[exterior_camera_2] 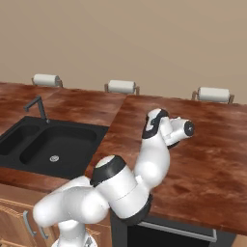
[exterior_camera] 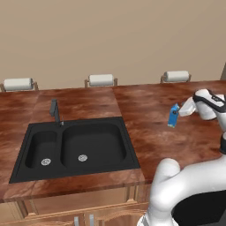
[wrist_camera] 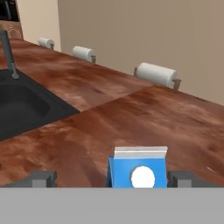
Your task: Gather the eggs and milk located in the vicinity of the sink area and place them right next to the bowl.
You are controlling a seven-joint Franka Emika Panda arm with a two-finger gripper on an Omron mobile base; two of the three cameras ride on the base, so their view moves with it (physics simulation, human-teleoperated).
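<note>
The milk (exterior_camera: 173, 115), a small blue gable-topped carton, stands upright on the brown counter, right of the black double-basin sink (exterior_camera: 75, 148). My gripper (exterior_camera: 180, 110) reaches it from the right, low over the counter. In the hand view the milk (wrist_camera: 138, 168) sits between the two spread fingertips of the open gripper (wrist_camera: 112, 178). It is close to the right tip, and a gap remains on its left. A thin dark faucet (exterior_camera: 55, 110) rises behind the sink. The eggs and the bowl are out of view.
Three white paper-towel rolls (exterior_camera: 101, 80) line the back wall. The wooden counter (exterior_camera: 145, 141) runs wide to the right of the sink (exterior_camera_2: 46, 142). My own arm (exterior_camera_2: 154, 154) covers the milk in the right base view.
</note>
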